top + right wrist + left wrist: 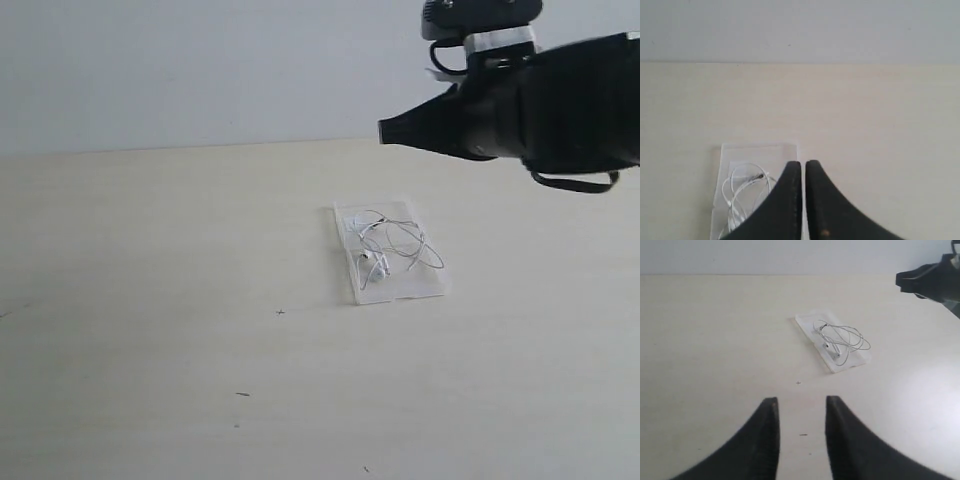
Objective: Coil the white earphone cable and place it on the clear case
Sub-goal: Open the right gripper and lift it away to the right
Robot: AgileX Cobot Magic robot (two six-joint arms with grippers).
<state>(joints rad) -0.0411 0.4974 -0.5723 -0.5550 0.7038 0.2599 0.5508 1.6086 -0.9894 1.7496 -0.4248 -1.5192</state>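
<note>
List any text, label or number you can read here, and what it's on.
None readable.
White sticker on the clear case: too small and blurred to show any print.
White earphone cable: no lettering visible.

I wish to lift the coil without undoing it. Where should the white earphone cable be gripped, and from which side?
Probably where the loops of the white earphone cable cross, from straight above: it lies flat and loose on the clear case, so one pinch catches several strands.
</note>
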